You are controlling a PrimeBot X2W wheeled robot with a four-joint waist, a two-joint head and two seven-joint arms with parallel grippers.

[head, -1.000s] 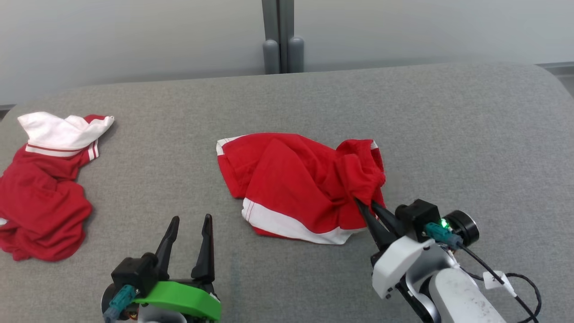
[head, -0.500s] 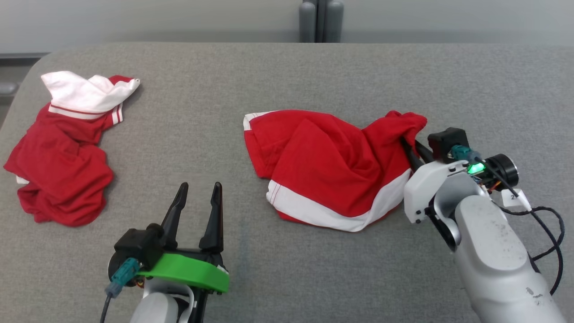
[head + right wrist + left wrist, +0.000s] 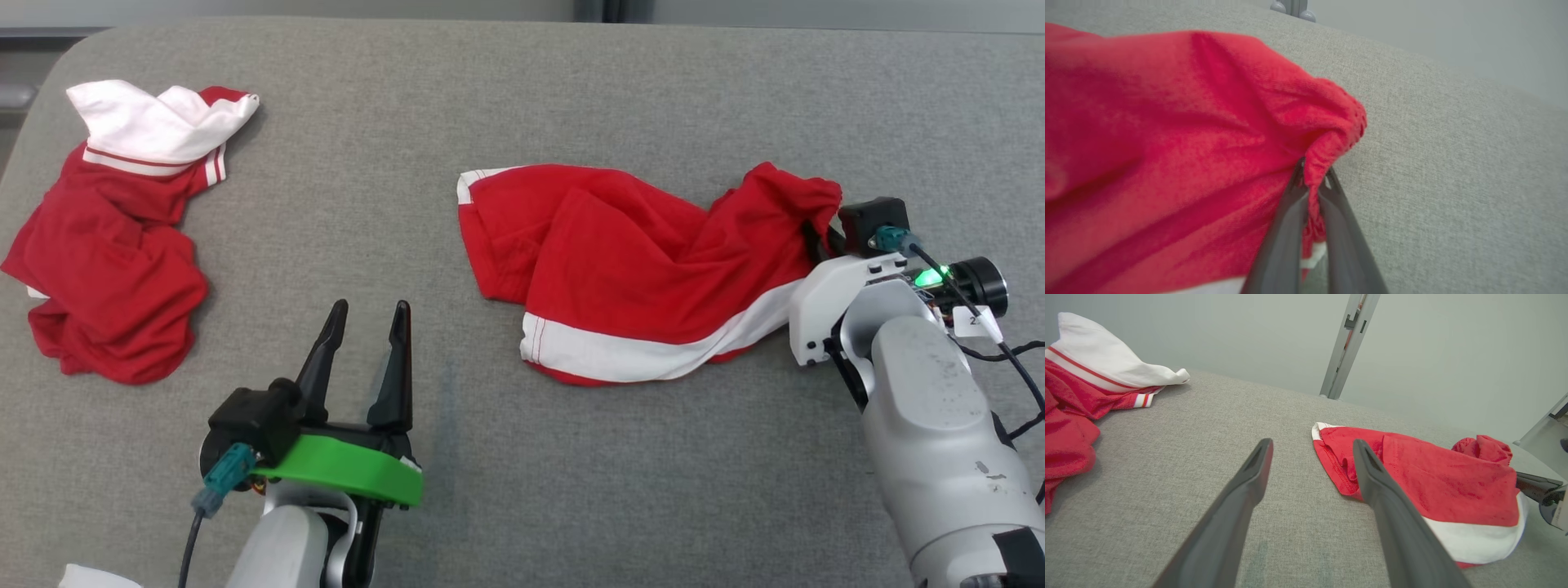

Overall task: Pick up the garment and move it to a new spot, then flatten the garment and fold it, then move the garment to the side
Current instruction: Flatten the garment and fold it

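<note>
item: red garment [image 3: 637,269], white band, centre-right of head frame on grey surface [image 3: 571,98]. right gripper [image 3: 1312,175] clamped on its bunched right edge. within the last second that edge was drawn rightward, stretching the cloth; its left corner barely shifted. judged: relocation drag begun. left gripper [image 3: 367,314] spread, empty, lower left.

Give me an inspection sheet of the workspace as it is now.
Surface: grey cloth-covered table.
Job's things: red garment with white band, rumpled, right end bunched up.
Clutter: second garment, red and white, crumpled at the left.
Grippers: left gripper open, empty, apart from both garments; right gripper shut on the garment's right end.
Cables: black cable at the right wrist; left cable at the left wrist.
Surroundings: pale wall, grey post behind the table.
</note>
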